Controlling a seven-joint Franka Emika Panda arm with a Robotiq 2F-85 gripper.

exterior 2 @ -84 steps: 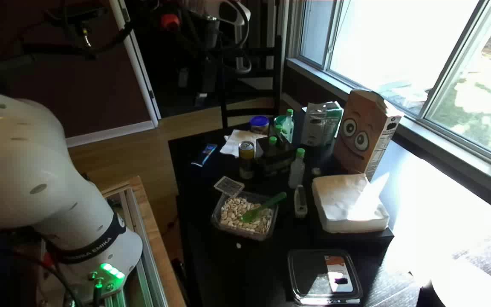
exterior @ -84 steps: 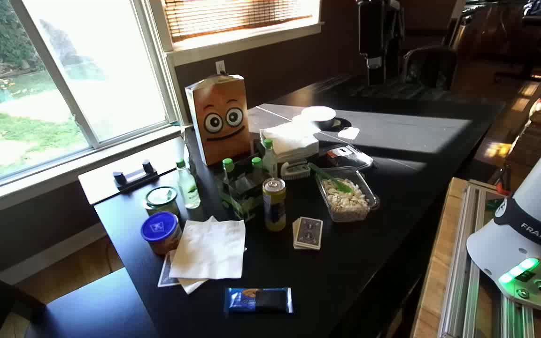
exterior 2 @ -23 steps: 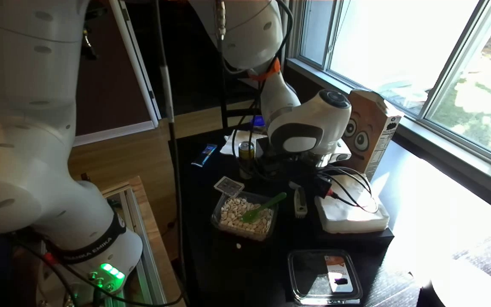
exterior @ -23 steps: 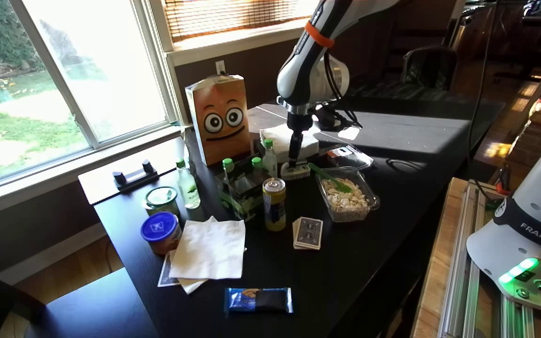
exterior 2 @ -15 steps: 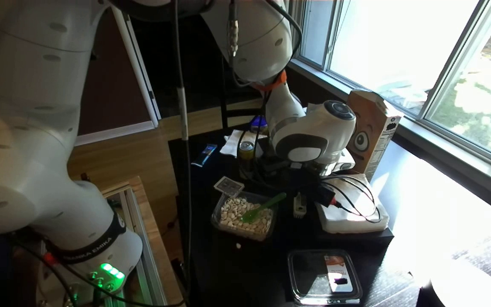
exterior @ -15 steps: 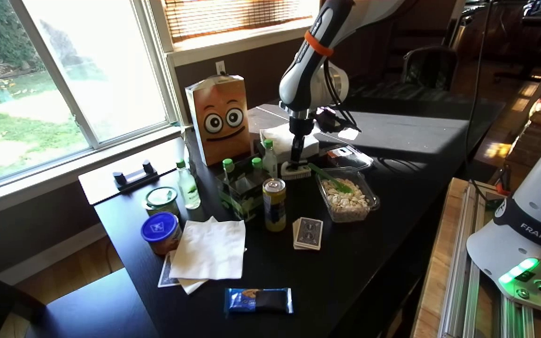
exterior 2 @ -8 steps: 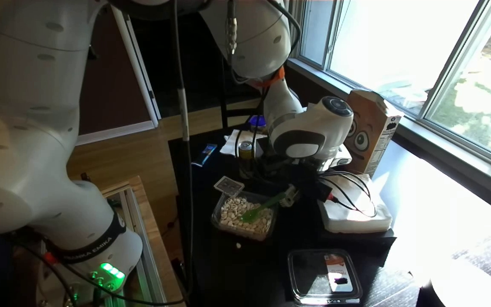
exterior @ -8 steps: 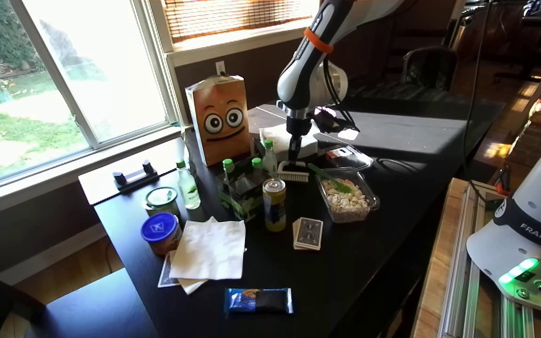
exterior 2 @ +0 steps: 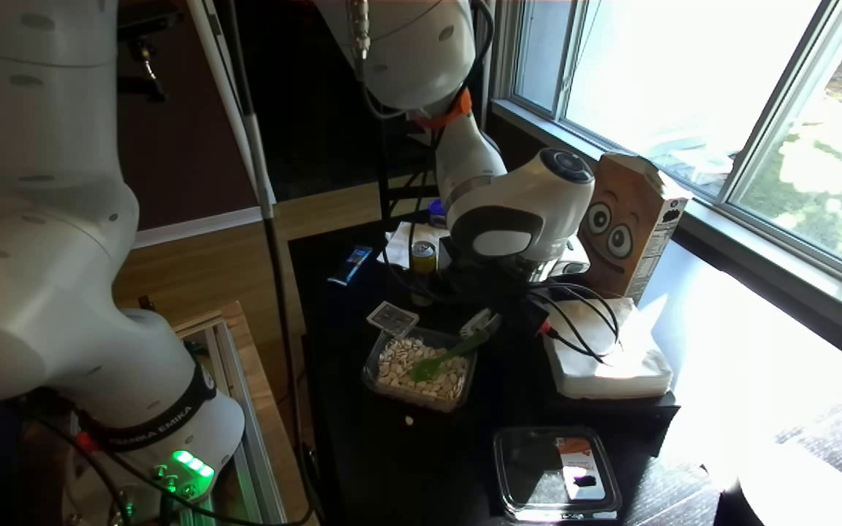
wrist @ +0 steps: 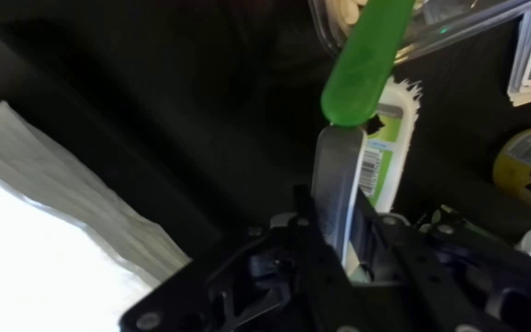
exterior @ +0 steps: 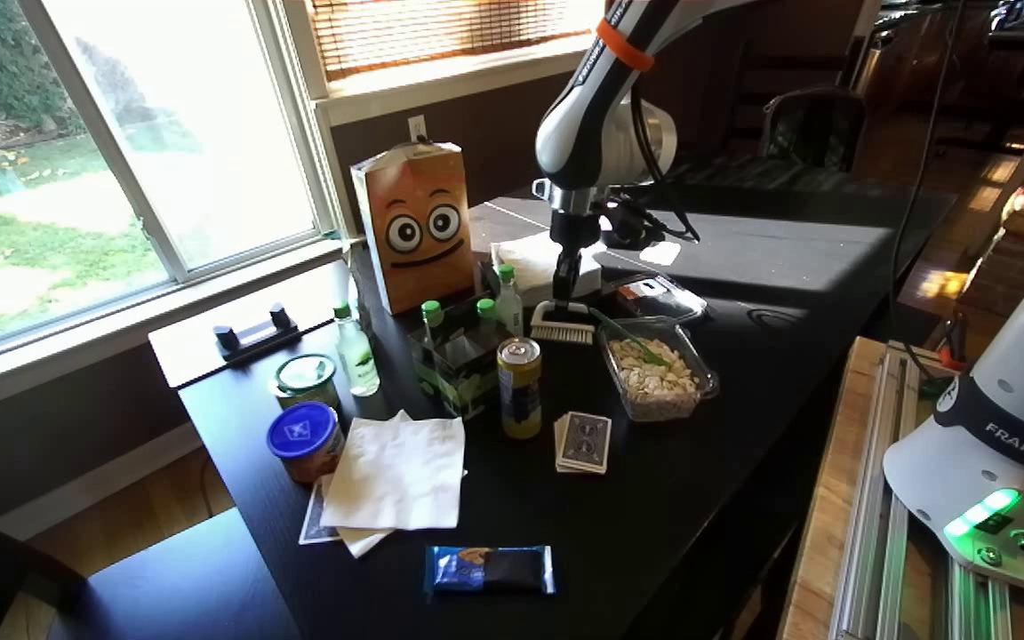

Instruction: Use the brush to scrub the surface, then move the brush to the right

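The desk (exterior: 512, 511) runs long and black, its glossy top faintly grained where the light catches it, with a hard-edged patch of sunlight (exterior: 788, 253) across one end. Beside it a pale-framed window (exterior: 174, 116) looks out on bright lawn (exterior: 59, 258); a slatted blind (exterior: 450, 31) glows above the dark, flat wall (exterior: 494, 133). Towards the middle of the desk is the brush (exterior: 563, 324) — white plastic, loop-handled, fringed with pale bristles (exterior: 563, 335). The jaws are closed on its handle (wrist: 338, 175), the bar gripped between them in the wrist view; whether the bristles touch the desk I cannot tell. Just beside it stands a clear, thin-walled tub (exterior 2: 421, 402) of flat, cream-coloured seeds (exterior 2: 400, 363) — and from it a smooth green spoon (wrist: 362, 69) overlaps part of the brush in the wrist view. Near by is a stack of soft white paper (exterior 2: 604, 372). An orange cardboard carton (exterior: 414, 200) with a printed face stands upright near the window, and a shiny blue packet (exterior: 490, 569) lies flat at the opposite end from the sunlight.
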